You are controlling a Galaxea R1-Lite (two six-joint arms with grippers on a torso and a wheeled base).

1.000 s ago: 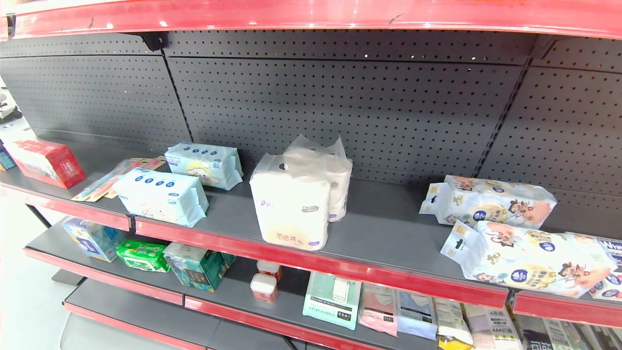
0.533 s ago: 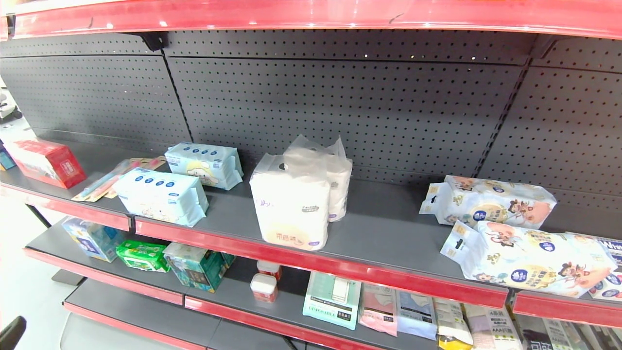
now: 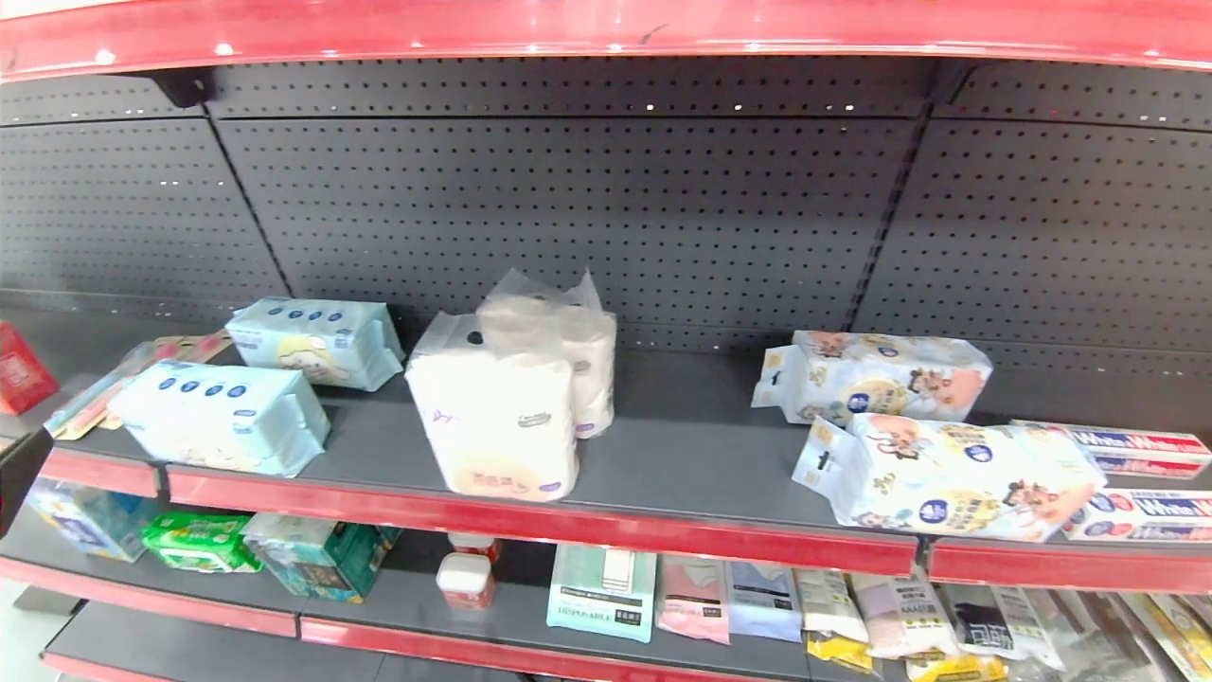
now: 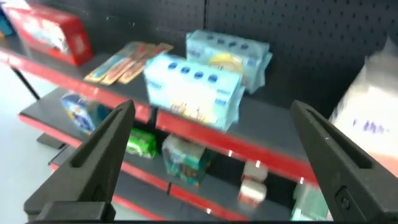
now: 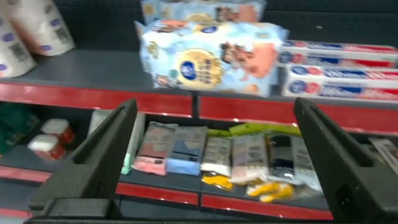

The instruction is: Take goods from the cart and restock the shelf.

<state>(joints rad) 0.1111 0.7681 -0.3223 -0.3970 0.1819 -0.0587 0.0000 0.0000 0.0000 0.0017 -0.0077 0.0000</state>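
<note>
Looks like a gap between loads, with left pincer (image 4: 212,107) and right pincer (image 5: 216,102) gaping empty before the shelf (image 3: 530,519); calls next for turning to the cart and gripping fresh goods. Counted on the shelf mid-frame, left to right: two blue tissue packs (image 3: 220,417), two roll packs (image 3: 497,421), two cartoon wipe packs (image 3: 947,474), two toothpaste boxes (image 3: 1113,445).

- A bare stretch of the middle shelf (image 3: 691,445) lies between the white toilet roll packs (image 3: 497,426) and the cartoon-printed packs (image 3: 937,474) to the right, wide enough for a gripper to pass.
- A narrower bare gap separates the toilet roll packs from the pale blue tissue packs (image 3: 218,417) on the left.
- Open height runs above the goods, up to the red-edged upper shelf (image 3: 606,28).
- Long boxes (image 3: 1127,445) crowd the far right end.
</note>
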